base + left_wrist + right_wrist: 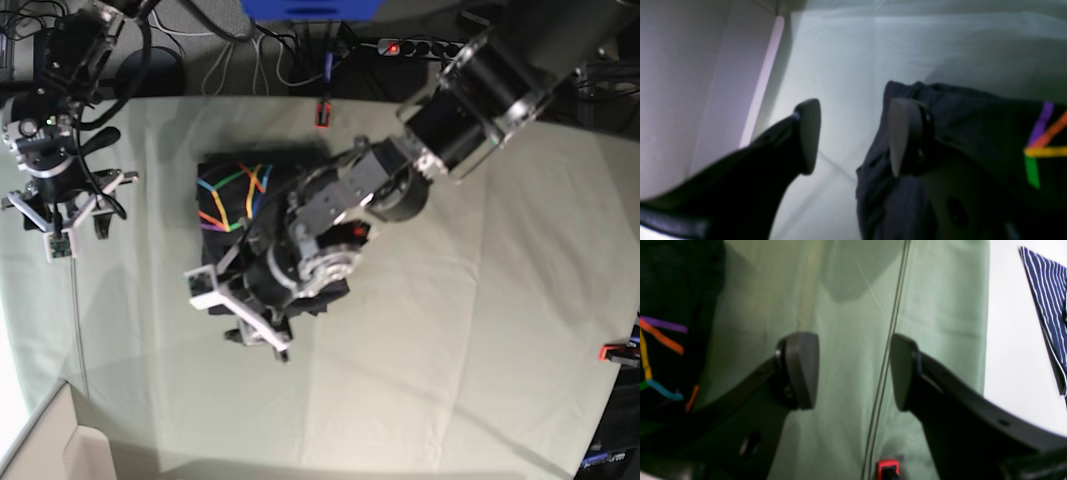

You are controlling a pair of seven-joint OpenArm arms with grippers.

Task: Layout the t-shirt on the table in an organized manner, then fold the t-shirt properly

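Two arms, both pincers parted and holding nothing.

The left arm reaches in from the far right of the base view, its thick silver-and-black joints angled down to the middle, wrist bent low; its left pincer (853, 136) shows two dark fingers with a clear gap between the pads (897, 136). The right arm stands at the base view's left edge, its right pincer (853, 371) pointing downward, pads well apart, empty.
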